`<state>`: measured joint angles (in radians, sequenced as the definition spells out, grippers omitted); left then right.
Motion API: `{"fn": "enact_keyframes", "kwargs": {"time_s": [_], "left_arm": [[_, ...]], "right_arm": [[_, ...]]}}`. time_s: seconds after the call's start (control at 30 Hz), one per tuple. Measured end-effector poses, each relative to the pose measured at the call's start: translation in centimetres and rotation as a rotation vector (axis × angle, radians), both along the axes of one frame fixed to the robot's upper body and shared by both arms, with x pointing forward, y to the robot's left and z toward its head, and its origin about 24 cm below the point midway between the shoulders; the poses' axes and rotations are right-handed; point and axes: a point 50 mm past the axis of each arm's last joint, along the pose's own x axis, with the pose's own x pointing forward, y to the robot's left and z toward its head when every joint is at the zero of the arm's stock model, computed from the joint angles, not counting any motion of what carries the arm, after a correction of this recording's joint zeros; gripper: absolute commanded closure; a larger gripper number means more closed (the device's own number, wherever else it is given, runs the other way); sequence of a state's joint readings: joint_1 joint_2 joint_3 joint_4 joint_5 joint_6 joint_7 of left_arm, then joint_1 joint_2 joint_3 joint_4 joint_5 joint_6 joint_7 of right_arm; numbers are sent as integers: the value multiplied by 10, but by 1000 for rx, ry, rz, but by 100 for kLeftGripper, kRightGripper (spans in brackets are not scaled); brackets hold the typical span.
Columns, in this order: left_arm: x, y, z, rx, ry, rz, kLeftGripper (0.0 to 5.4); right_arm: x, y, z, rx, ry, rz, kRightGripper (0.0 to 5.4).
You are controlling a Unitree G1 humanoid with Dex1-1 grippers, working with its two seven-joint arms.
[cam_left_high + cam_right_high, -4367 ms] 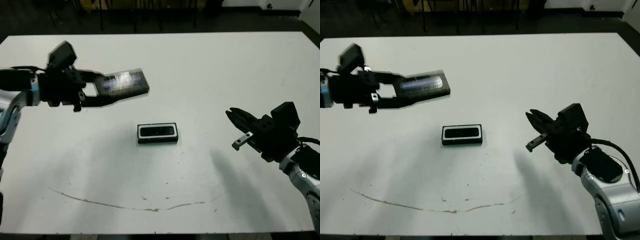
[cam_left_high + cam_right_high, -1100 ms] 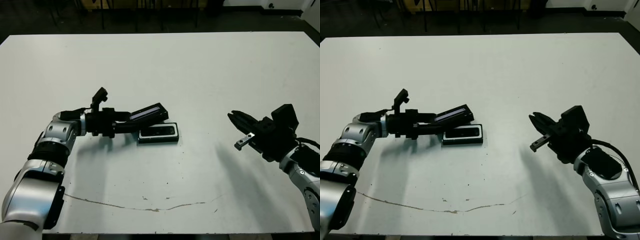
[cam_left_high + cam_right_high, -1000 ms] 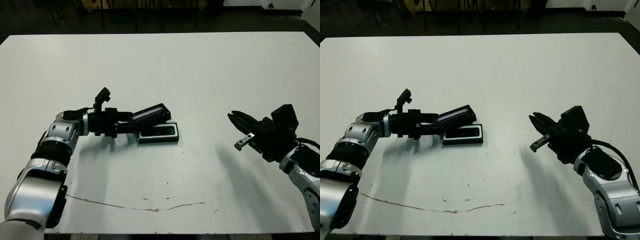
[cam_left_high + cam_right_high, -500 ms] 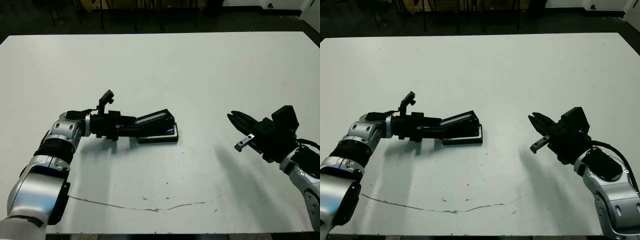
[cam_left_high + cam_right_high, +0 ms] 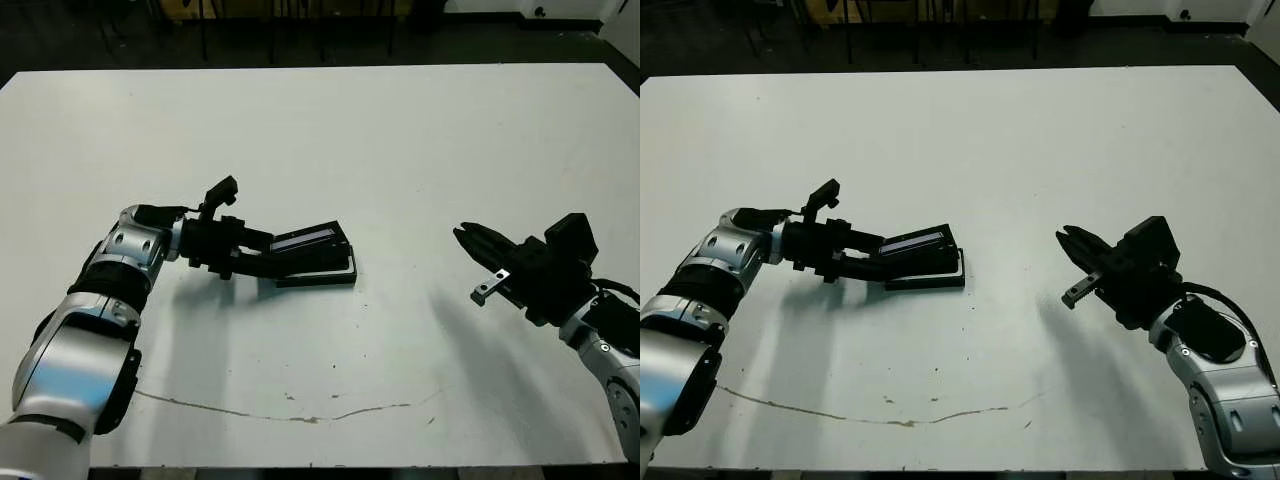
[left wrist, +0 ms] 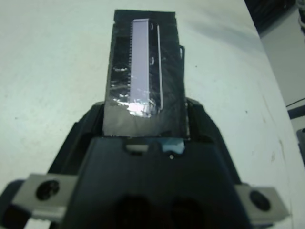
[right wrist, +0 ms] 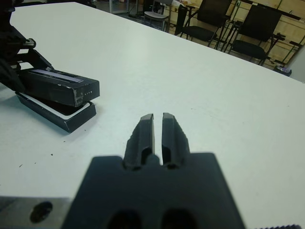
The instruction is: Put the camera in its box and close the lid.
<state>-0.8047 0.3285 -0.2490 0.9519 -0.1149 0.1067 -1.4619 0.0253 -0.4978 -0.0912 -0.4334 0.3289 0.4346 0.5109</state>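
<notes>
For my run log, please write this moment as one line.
left gripper: holds lid | lid: tilted over box, not seated | right gripper: shut, empty, apart | camera: hidden

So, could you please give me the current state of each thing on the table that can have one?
lid: held by the left tool, tilted over the box, not yet seated flat.
box: on the table, partly covered, its near edge and white lining showing.
camera: hidden under the lid; cannot tell.
left tool: shut on the lid.
right tool: fingers nearly together, holding nothing, away from the box.
</notes>
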Motion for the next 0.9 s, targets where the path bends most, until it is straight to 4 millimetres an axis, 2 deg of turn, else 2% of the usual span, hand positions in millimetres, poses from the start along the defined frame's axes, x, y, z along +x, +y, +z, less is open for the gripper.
{"fn": "enact_keyframes", "kwargs": {"time_s": [0.4,0.9], "left_arm": [[-2,-8,4,74,-28,-98,267],[-5,-4,4,90,-20,-88,267]], "right_arm": [[0,-1,-2,2,6,-3,540],[0,-1,-2,2,7,-2,540]]}}
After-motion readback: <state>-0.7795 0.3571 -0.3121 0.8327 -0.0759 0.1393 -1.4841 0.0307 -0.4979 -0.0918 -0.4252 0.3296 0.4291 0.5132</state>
